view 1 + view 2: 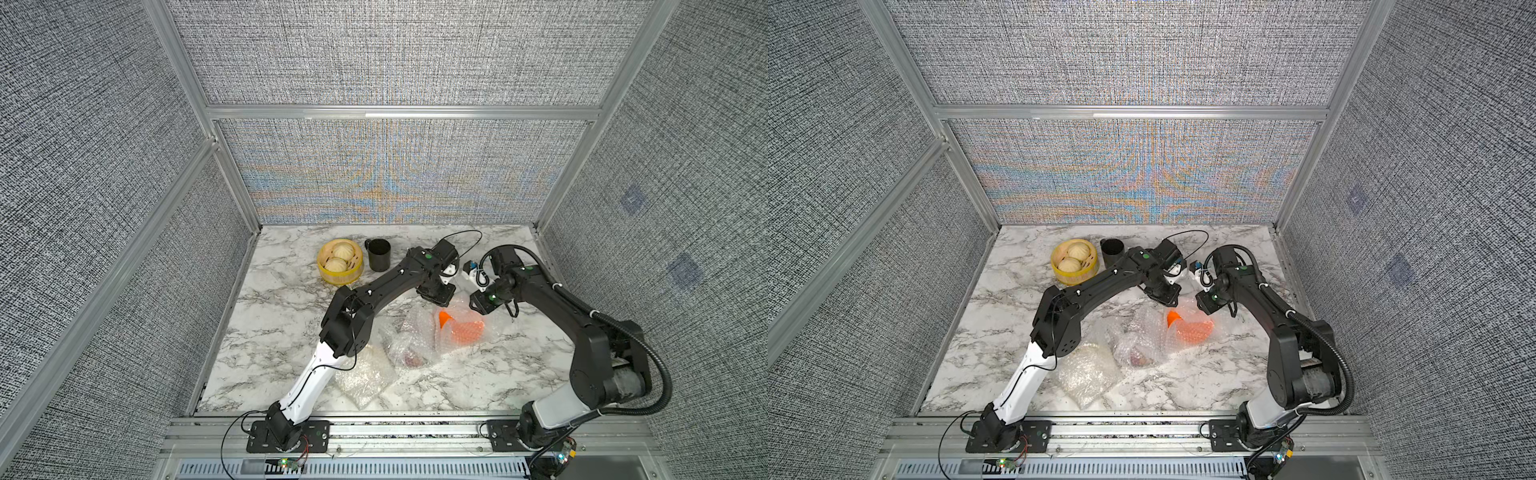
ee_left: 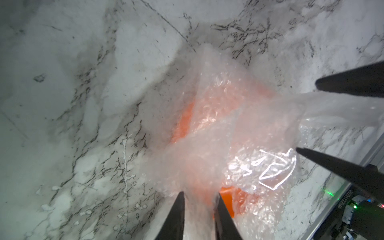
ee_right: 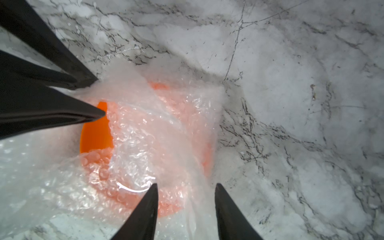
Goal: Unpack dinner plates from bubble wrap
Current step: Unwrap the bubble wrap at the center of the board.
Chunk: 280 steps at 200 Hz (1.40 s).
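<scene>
The orange dinner plate [image 1: 467,330] [image 3: 95,133] lies right of the table's centre, mostly covered by loosened bubble wrap [image 1: 453,307] [image 3: 155,124], with a bare orange edge showing. My left gripper [image 2: 200,197] [image 1: 436,300] hangs over its far-left side, partly open and closing on a pulled-up bunch of the wrap. On the plate's far-right side my right gripper [image 3: 186,187] [image 1: 478,306] stands open, a fold of wrap passing between its fingers. A dark red plate [image 1: 411,357] sits wrapped nearer the front. Another whitish wrapped bundle [image 1: 361,379] lies front left; its contents are hidden.
A yellow steamer basket [image 1: 340,262] with buns and a black cup [image 1: 378,254] stand at the back left. Grey panels on aluminium posts wall in the marble table [image 1: 282,316] on three sides. The arms' mounting rail [image 1: 407,432] runs along the front edge.
</scene>
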Each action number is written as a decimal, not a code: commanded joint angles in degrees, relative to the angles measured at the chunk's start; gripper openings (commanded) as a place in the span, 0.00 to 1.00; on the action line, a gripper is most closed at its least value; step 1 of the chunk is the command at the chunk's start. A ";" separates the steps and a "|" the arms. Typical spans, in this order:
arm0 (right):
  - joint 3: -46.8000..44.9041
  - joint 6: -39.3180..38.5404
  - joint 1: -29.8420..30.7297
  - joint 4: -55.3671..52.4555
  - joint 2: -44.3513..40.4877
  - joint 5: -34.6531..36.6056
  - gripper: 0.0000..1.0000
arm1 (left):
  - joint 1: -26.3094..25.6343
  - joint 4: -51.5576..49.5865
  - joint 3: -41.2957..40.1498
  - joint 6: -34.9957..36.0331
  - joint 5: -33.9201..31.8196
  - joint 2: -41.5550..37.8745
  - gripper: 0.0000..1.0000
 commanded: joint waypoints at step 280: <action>4.09 -6.07 -5.90 -4.60 5.70 -12.84 0.44 | -0.01 -5.36 10.98 2.95 0.73 6.79 0.11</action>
